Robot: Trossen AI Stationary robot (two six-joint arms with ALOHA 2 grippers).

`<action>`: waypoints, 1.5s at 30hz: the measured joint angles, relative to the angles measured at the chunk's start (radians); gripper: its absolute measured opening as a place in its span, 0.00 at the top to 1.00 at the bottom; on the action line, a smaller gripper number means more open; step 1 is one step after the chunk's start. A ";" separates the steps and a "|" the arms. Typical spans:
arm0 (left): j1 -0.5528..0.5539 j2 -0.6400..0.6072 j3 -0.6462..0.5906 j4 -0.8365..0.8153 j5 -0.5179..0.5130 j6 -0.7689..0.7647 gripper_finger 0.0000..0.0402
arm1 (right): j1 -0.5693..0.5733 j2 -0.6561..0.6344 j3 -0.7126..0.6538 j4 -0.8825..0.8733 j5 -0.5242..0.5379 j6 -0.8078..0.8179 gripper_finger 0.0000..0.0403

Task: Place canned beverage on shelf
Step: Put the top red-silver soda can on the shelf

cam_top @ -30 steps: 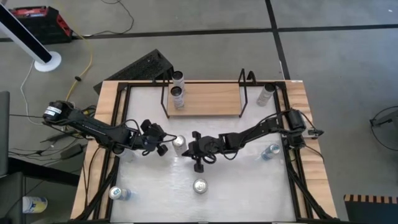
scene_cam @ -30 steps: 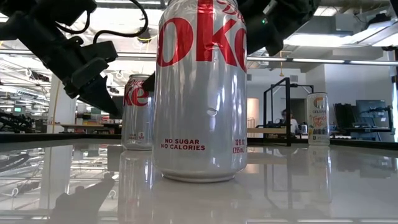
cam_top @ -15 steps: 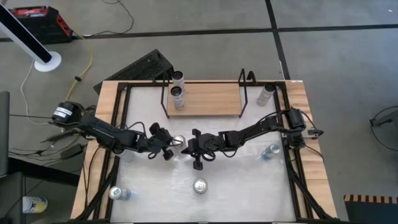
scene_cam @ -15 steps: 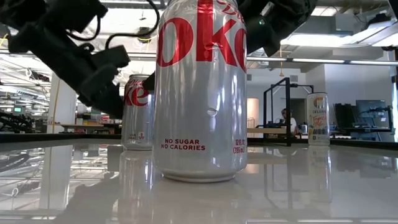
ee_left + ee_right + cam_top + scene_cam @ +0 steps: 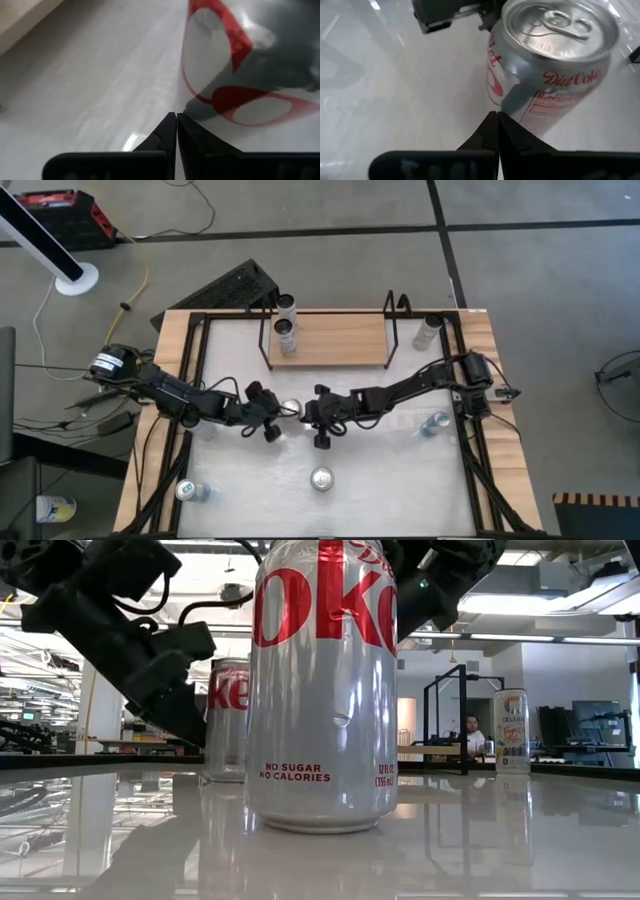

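Right wrist view alone shows the middle can's [image 5: 555,70] nutrition-label side.

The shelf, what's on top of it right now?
Two cans stand at the left end of the shelf, one behind the other. The rest of the board shows bare; what's under it is hidden.

Bright, even light — glossy tabletop [image 5: 480,830] glare — left wrist view blurred.

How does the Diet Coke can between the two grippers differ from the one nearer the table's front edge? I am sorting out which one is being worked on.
The can between the grippers has the shut left gripper and shut right gripper flanking it; the front can stands alone. The first sits nearer the shelf. Both are upright silver Diet Coke cans.
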 joint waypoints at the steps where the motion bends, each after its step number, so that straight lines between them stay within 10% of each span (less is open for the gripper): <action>1: 0.000 0.000 0.000 0.001 0.008 0.000 1.00 | 0.000 -0.006 0.000 -0.010 0.001 -0.001 0.95; 25: 0.000 -0.094 0.004 -0.060 0.050 0.059 1.00 | 0.013 -0.206 -0.001 -0.386 0.125 -0.013 0.94; 45: 0.023 -0.778 0.001 -0.378 0.046 0.510 1.00 | -0.015 -0.242 0.021 -0.220 0.106 -0.024 0.87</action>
